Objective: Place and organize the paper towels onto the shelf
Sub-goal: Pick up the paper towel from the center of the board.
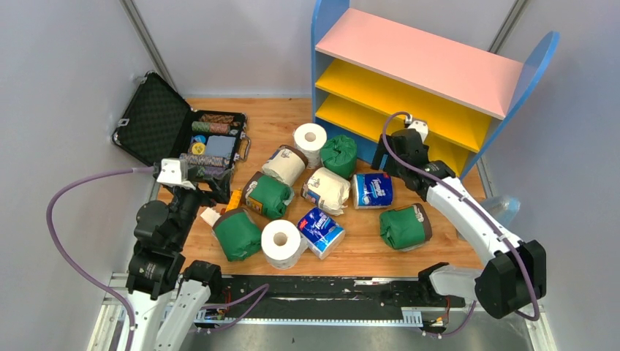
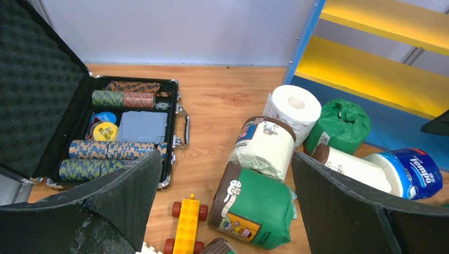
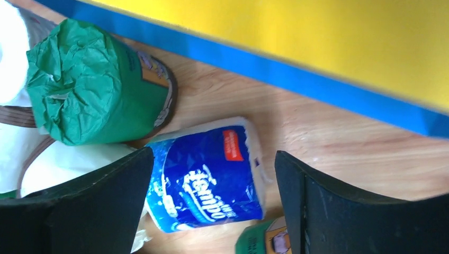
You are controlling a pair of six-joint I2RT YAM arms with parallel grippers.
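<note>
My right gripper (image 3: 214,153) is released, its fingers spread and grasping nothing. A blue-and-white roll (image 3: 212,180) lies on its side on the table (image 1: 358,256) below the gap, closer to one finger than the other. A strip of bare wood runs between that roll and the blue bottom edge (image 3: 254,63) of the shelf (image 1: 431,66), which I hang just in front of. A green roll (image 3: 90,84) sits beside the blue one, also near that edge.

My left gripper (image 2: 226,156) is spread wide and holds nothing. It hangs above the near-left part of the table. The open black case (image 2: 47,95) is on one side, its raised lid toward the wall. A yellow toy car (image 2: 186,227) is below, and a green-labelled roll (image 2: 254,211) touches a cream roll (image 2: 265,148) just ahead. Bare wood stretches from the case handle toward the shelf's blue side panel.

The paper towels that I can see all lie bunched on the table between case and shelf. One green-wrapped roll (image 1: 403,227) lies apart, near the front edge by my right arm.
</note>
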